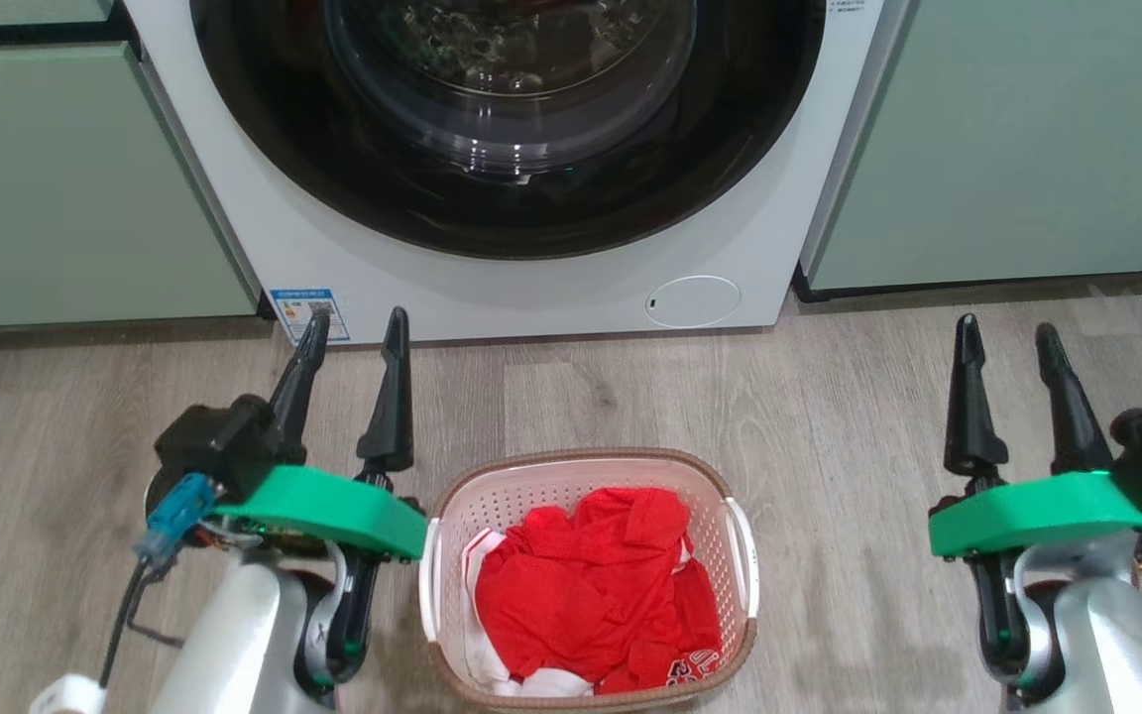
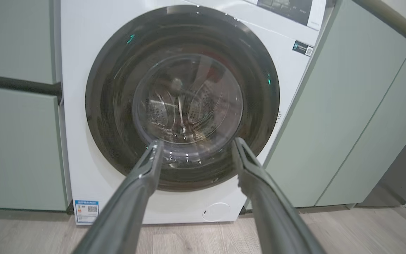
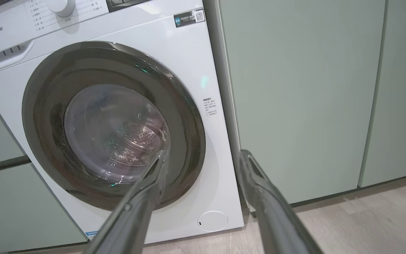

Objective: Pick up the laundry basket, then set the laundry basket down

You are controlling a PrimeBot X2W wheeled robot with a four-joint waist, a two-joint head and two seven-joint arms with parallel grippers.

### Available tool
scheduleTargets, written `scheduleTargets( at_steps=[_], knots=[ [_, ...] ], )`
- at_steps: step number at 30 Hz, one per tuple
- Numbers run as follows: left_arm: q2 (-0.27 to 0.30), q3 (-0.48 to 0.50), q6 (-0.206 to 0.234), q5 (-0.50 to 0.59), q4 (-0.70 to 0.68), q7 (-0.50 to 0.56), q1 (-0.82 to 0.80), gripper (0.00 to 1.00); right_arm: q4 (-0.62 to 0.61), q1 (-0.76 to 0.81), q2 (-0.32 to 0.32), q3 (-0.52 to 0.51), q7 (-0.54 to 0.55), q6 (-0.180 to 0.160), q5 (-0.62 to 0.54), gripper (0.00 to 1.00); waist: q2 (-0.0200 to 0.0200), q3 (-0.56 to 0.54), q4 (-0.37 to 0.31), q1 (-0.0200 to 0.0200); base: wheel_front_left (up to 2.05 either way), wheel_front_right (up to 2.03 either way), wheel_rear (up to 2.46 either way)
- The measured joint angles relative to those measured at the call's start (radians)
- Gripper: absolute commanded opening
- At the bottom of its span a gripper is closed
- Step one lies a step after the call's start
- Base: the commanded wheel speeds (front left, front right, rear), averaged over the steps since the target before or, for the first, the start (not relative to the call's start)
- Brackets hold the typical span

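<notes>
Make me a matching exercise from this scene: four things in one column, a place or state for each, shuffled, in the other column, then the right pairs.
Column one:
1. laundry basket
2. red clothing
3. washing machine
4. left end effector

Column two:
A. heaped inside the basket
B. open, holding nothing
C. standing on the wooden floor
D. door shut, beyond the basket

Pairs: 1-C, 2-A, 3-D, 4-B
</notes>
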Motion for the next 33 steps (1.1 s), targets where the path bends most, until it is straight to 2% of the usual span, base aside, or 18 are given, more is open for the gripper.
scheduleTargets(
  at_steps=[5, 13, 16, 19, 33],
  knots=[
    [-0.012, 0.004, -0.007, 0.072, -0.02, -0.015, 0.015, 1.0, -0.01, 0.001, -0.001, 0.0, -0.017, 0.0, -0.035, 1.0, 0.0, 0.001, 0.0, 0.0, 0.0, 0.0, 0.0],
    [-0.014, 0.0, -0.008, 0.167, 0.008, -0.039, 0.035, 1.0, 0.042, 0.003, -0.001, -0.001, -0.04, 0.0, -0.086, 1.0, 0.0, 0.001, -0.008, 0.0, 0.0, 0.0, 0.0],
    [-0.017, -0.01, -0.007, 0.197, 0.067, -0.048, 0.036, 1.0, 0.111, 0.004, -0.003, 0.008, -0.049, 0.0, -0.116, 1.0, 0.0, 0.0, -0.011, 0.0, 0.0, 0.0, 0.0],
    [-0.017, -0.041, -0.009, 0.227, 0.192, -0.05, 0.049, 1.0, 0.195, 0.007, -0.003, 0.018, -0.052, 0.0, -0.156, 1.0, 0.0, -0.004, -0.015, 0.0, 0.0, 0.0, 0.0],
    [-0.018, -0.056, 0.019, 0.189, 0.231, -0.059, 0.062, 1.0, 0.246, 0.007, -0.004, 0.022, -0.059, 0.0, -0.181, 1.0, 0.0, -0.01, -0.01, 0.0, 0.0, 0.0, 0.0]
  ],
)
